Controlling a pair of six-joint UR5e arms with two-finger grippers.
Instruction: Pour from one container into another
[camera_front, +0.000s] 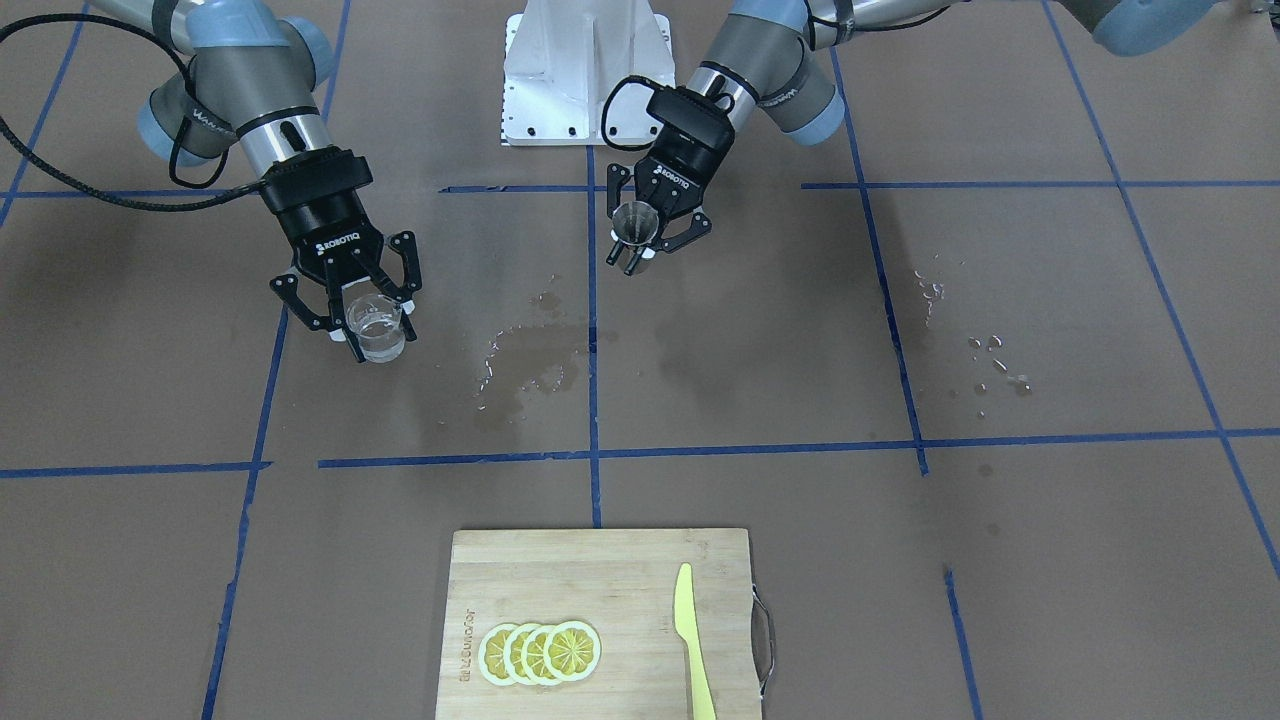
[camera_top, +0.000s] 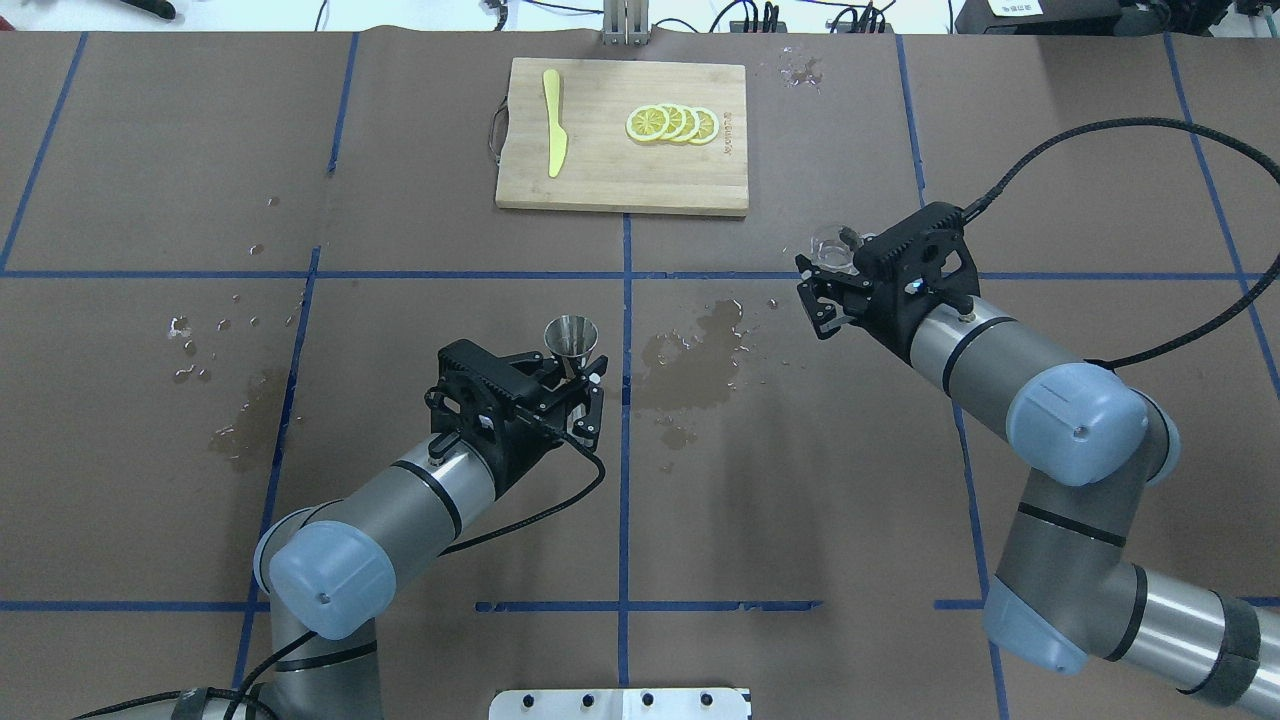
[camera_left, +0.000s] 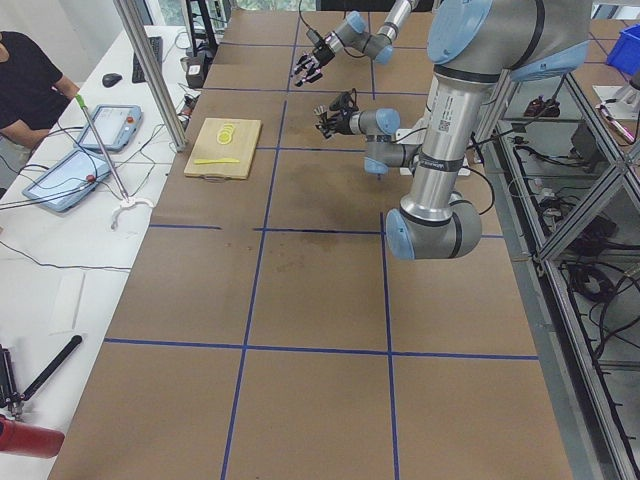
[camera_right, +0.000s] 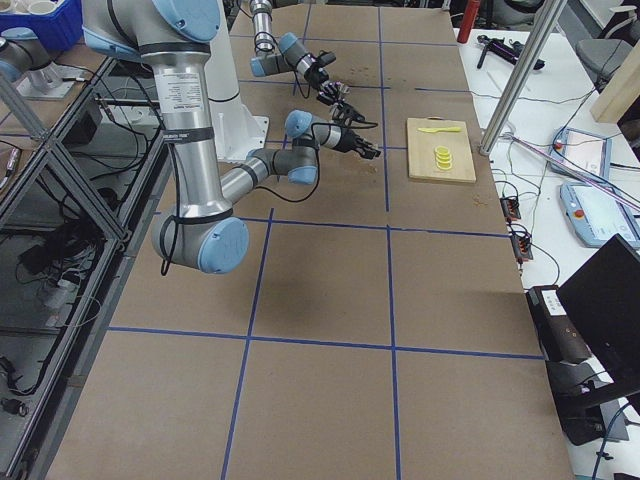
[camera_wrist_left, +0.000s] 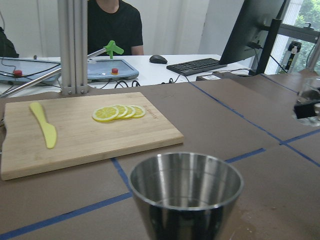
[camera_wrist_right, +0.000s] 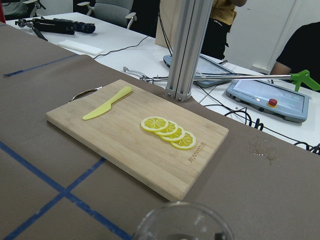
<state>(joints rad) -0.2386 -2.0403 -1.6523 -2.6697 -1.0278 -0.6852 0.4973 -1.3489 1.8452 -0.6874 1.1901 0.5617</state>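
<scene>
My right gripper (camera_front: 368, 322) is shut on the small clear glass cup (camera_front: 377, 329), held upright off the brown table; liquid shows inside it. From overhead the glass cup (camera_top: 831, 246) sticks out past the right gripper (camera_top: 838, 268), and its rim (camera_wrist_right: 184, 221) fills the bottom of the right wrist view. My left gripper (camera_front: 634, 247) is shut on the silver jigger (camera_front: 635, 222), upright near the table's middle. Overhead, the jigger (camera_top: 571, 342) stands above the left gripper (camera_top: 580, 381). Its open top cone (camera_wrist_left: 186, 192) looms in the left wrist view. The two containers are well apart.
A wooden cutting board (camera_top: 622, 135) at the far side carries lemon slices (camera_top: 672, 123) and a yellow plastic knife (camera_top: 553, 135). Wet patches (camera_top: 700, 352) and droplets (camera_top: 205, 335) mark the brown paper. The robot's white base (camera_front: 587, 70) sits between the arms. One person sits and another stands beyond the table.
</scene>
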